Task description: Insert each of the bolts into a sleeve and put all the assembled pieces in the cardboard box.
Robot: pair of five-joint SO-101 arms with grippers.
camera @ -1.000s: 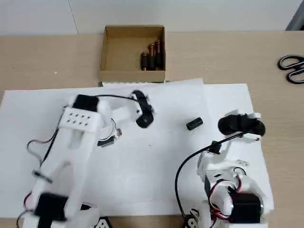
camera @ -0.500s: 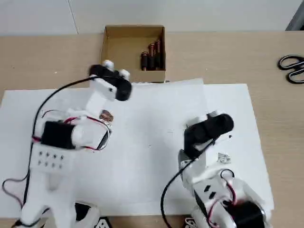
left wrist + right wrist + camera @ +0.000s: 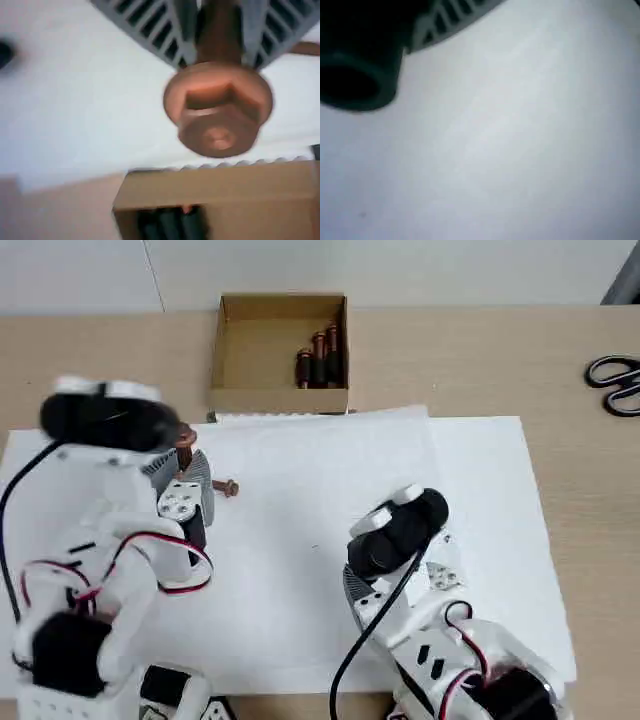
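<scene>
My left gripper (image 3: pixel 185 452) is at the left of the white sheet, shut on a copper bolt (image 3: pixel 184 436) that stands upright. In the left wrist view the bolt's hex head (image 3: pixel 218 107) sticks out from between the grey fingers (image 3: pixel 145 25). A second bolt (image 3: pixel 225 487) lies on the sheet just beside it. My right gripper (image 3: pixel 395 35) is shut on a black sleeve (image 3: pixel 355 80) whose open end faces the camera. That arm (image 3: pixel 400 530) is over the sheet's right half. The cardboard box (image 3: pixel 232 350) at the back holds several assembled pieces (image 3: pixel 321 358).
Scissors (image 3: pixel 615 380) lie at the table's far right edge. The white sheet (image 3: pixel 300 570) covers the middle of the wooden table. The box's near wall (image 3: pixel 215 195) is just beyond the held bolt in the left wrist view.
The left arm has swung from the sheet's middle past the box to the left side. The right arm has come over the spot where the other sleeve lies, and hides it.
</scene>
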